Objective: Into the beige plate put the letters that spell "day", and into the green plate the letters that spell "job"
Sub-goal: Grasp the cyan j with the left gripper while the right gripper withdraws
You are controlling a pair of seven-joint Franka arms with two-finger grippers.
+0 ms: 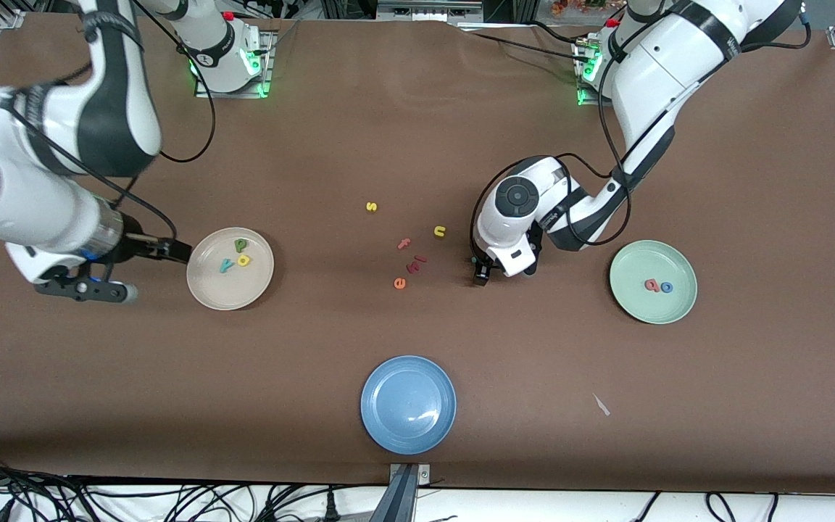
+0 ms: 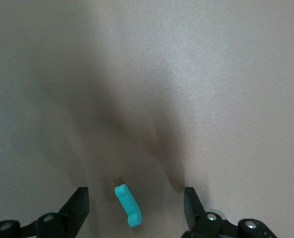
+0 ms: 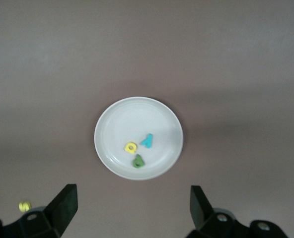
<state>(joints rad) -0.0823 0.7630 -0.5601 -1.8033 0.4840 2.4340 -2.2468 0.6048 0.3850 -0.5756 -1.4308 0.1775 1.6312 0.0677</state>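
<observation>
In the left wrist view the teal j (image 2: 127, 205) lies on the brown table between the fingers of my open left gripper (image 2: 134, 203), with a gap on each side. That gripper (image 1: 493, 275) is low on the table beside the loose letters and hides the j in the front view. The green plate (image 1: 635, 304) holds the red-pink b (image 1: 651, 285) and the blue o (image 1: 667, 287). The beige plate (image 1: 207, 290) holds the green d (image 1: 241, 245), yellow a (image 1: 244, 259) and teal y (image 1: 226, 265). My right gripper (image 1: 171, 250) hangs open and empty beside that plate (image 3: 117, 119).
A blue plate (image 1: 408, 404) sits near the front edge. Loose letters lie mid-table: yellow s (image 1: 371, 206), yellow u (image 1: 439, 231), pink f (image 1: 404, 244), a red-pink piece (image 1: 418, 259) and orange e (image 1: 399, 283). A white scrap (image 1: 601, 404) lies toward the left arm's end.
</observation>
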